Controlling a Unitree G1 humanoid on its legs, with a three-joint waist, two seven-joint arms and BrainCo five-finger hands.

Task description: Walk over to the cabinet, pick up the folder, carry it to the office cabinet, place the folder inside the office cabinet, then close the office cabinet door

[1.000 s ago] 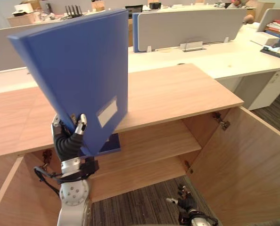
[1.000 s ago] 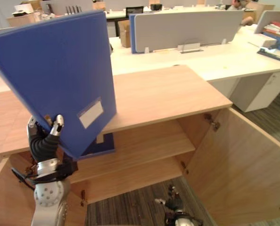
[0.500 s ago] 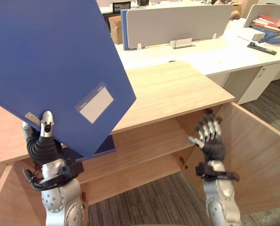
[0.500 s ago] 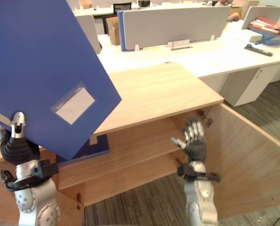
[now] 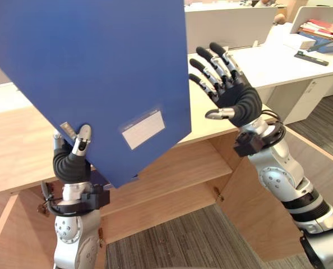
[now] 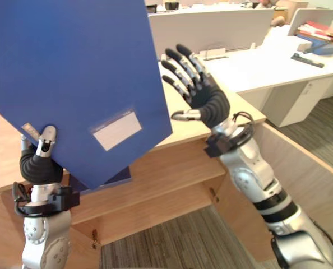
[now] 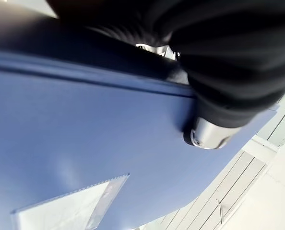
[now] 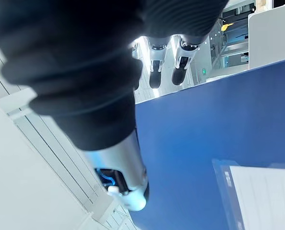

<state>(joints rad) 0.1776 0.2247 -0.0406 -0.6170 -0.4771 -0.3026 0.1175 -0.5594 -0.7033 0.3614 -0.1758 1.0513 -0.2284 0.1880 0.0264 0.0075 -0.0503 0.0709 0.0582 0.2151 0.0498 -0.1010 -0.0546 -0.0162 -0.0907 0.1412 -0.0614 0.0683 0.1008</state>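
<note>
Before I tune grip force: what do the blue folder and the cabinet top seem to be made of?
Folder: probably plastic-covered board, smooth matte blue, rigidly flat, with a clear label pocket. Cabinet top: likely wood-grain laminate board, light and matte, thin straight edge.

White desk [image 5: 267, 61] behind, grey striped carpet [image 5: 172, 246] below
A pale grey partition screen [image 5: 234, 22] stands along the desk's far edge, with a clear stand [image 6: 214, 52] just at the screen's foot. Toward the desk's right end lies a flat black object [image 5: 311, 58], and a stack of papers [image 5: 320, 28] sits beyond it by the far right corner.
</note>
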